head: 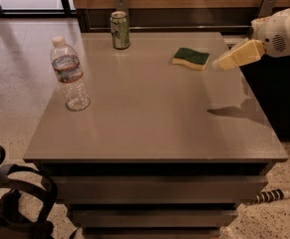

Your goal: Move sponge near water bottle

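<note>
Hand [223,62] hovers just right of the sponge [191,58], not touching; it is empty, but whether it is open or closed cannot be told. Bottle [70,73] stands well apart on the worktop's [149,123] left.

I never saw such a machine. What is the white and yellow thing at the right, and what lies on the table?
It is a robot's arm. One camera looks down on a grey table from its front. The arm's yellowish end is the claw, hanging above the table's right side, just right of the sponge, which lies flat at the back right. A water bottle stands at the left, a green can at the back. Nothing is seen in the claw.
</note>
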